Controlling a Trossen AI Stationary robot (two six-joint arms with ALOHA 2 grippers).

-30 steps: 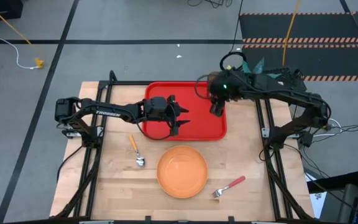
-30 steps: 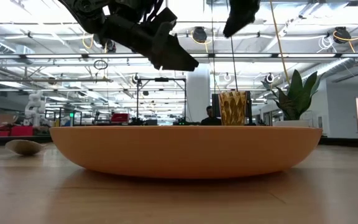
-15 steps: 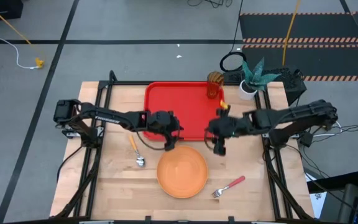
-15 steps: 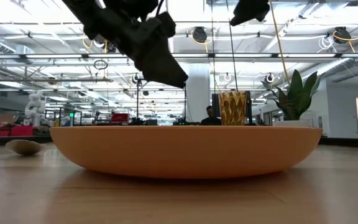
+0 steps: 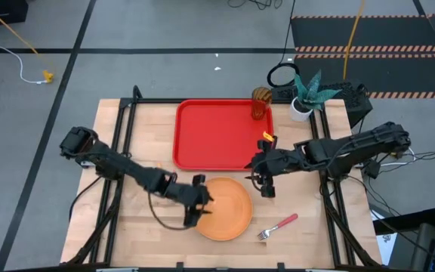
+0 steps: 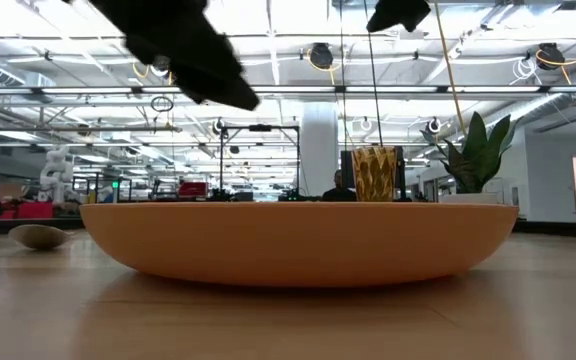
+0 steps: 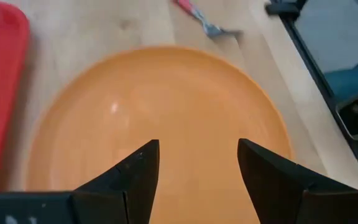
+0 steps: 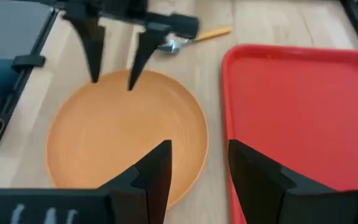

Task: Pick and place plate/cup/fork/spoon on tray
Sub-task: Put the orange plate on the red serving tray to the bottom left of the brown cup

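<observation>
The surface (image 5: 138,227) is pale wood with a fine grain and a matt finish. The plate (image 5: 223,208) looks like smooth orange plastic with a soft sheen, a small highlight showing on its floor in the left wrist view. The tray (image 5: 216,134) at upper centre of the high view is smooth, bright red plastic. The cup (image 6: 374,173) is translucent amber with a faceted wall. The fork (image 5: 278,225) has shiny metal tines and a pink-red plastic handle. The spoon (image 8: 189,38) has a glossy metal bowl and an orange-yellow handle. Both hands, left (image 7: 197,163) and right (image 8: 199,163), are matt black.
</observation>
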